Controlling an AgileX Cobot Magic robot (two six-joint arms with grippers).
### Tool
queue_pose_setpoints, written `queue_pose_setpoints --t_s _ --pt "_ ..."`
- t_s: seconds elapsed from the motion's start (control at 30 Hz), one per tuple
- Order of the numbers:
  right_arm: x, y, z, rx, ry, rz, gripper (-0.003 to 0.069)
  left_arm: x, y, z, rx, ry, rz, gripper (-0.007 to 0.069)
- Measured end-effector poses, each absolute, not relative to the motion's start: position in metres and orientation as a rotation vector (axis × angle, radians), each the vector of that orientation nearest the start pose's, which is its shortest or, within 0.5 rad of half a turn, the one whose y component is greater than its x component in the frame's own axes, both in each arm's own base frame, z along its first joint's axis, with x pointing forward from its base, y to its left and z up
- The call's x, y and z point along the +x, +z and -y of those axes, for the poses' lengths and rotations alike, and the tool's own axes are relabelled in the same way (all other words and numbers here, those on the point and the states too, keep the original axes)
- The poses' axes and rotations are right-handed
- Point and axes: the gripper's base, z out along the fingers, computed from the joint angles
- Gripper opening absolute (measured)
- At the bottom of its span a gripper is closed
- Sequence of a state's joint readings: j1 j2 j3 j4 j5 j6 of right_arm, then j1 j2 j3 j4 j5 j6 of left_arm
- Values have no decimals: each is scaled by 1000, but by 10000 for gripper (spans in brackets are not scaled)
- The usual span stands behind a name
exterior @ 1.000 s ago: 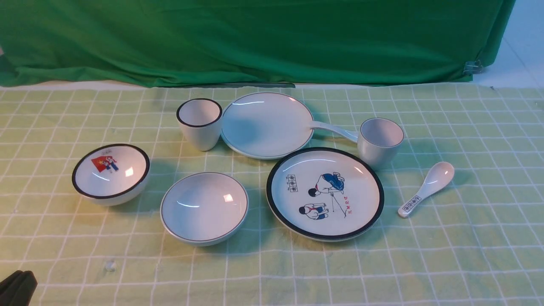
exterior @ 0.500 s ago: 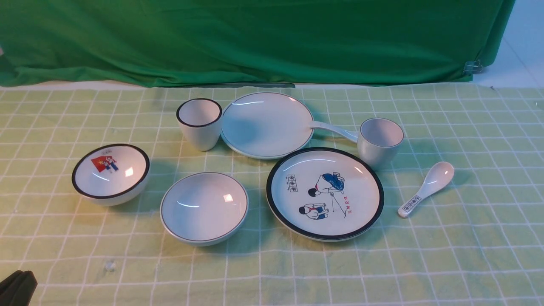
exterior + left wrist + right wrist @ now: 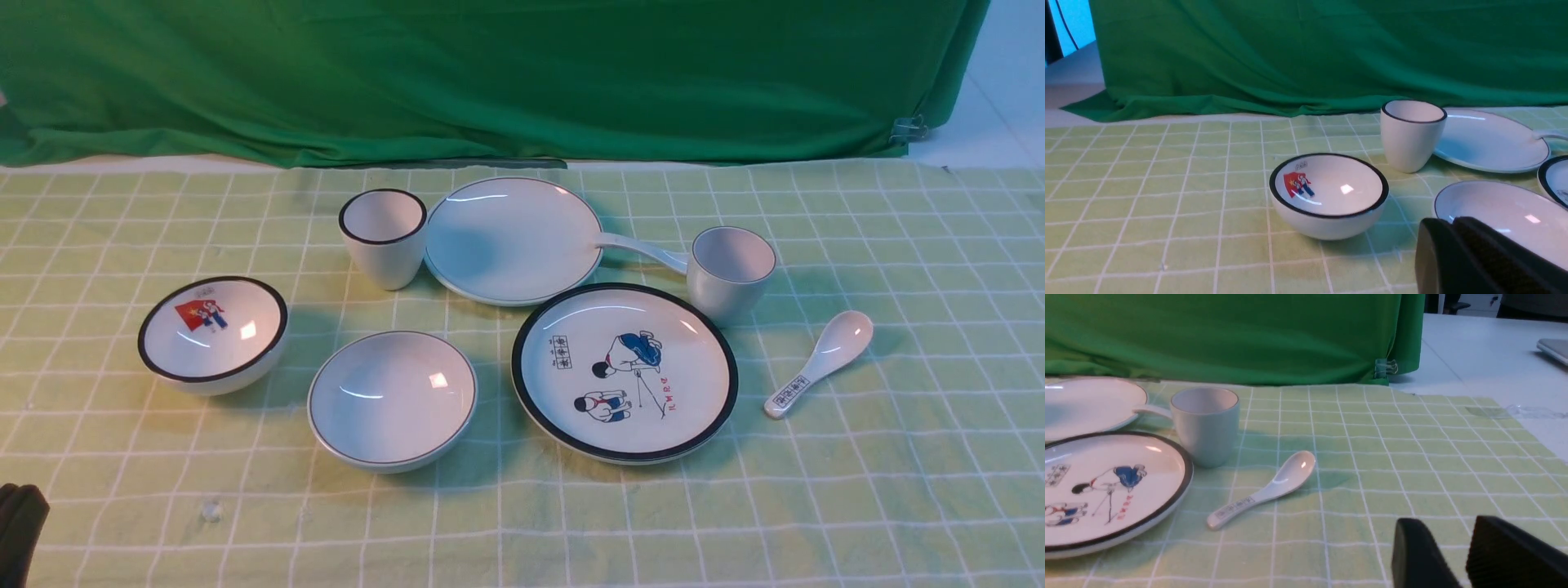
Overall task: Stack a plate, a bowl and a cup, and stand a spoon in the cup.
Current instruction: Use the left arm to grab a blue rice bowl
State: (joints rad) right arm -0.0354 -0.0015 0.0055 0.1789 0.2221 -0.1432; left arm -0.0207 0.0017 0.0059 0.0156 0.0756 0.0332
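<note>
The plain plate (image 3: pixel 513 238) lies at the back of the checked cloth. Its right rim meets the slim handle of the plain spoon (image 3: pixel 645 247), which runs behind the plain cup (image 3: pixel 729 273). The plain bowl (image 3: pixel 392 400) sits nearer, in front of the plate. My left gripper (image 3: pixel 18 531) is shut and empty at the near left corner; in the left wrist view its tips (image 3: pixel 1447 222) hover just short of the bowl (image 3: pixel 1502 212). My right gripper (image 3: pixel 1447 522) is open with nothing between its fingers, high over bare cloth, well short of the cup (image 3: pixel 1205 424).
A black-rimmed cup (image 3: pixel 384 237) stands left of the plate. A black-rimmed bowl with a flag picture (image 3: pixel 212 333) sits at the left. A black-rimmed cartoon plate (image 3: pixel 624 371) lies before the cup, and a printed-handle spoon (image 3: pixel 820 362) lies to its right. A green drape hangs behind.
My left gripper has slipped a little further left towards the edge of the front view. The crockery has not moved.
</note>
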Motion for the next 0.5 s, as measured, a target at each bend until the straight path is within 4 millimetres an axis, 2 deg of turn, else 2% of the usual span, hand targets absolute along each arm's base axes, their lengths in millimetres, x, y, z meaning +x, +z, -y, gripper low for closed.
queue_pose_setpoints --t_s 0.07,0.1,0.17,0.2,0.23,0.33,0.43,0.5 --pt "57 204 1 65 32 -1566 242 56 214 1 52 23 -1463 19" --pt "57 204 1 67 34 -1566 242 56 215 1 51 23 -1450 19" --pt "52 231 5 118 29 -1263 242 52 234 2 49 24 -1233 19" --pt "52 233 6 120 28 -1242 242 51 235 2 48 24 -1217 19" --pt "47 244 8 142 35 -1108 242 47 245 2 54 29 -1094 19" --pt "36 261 10 189 92 -878 242 38 260 3 65 35 -907 19" --pt "31 266 11 229 179 -789 242 32 267 3 58 18 -809 19" --pt "29 268 12 282 311 -740 242 28 270 2 8 -69 -750 19"
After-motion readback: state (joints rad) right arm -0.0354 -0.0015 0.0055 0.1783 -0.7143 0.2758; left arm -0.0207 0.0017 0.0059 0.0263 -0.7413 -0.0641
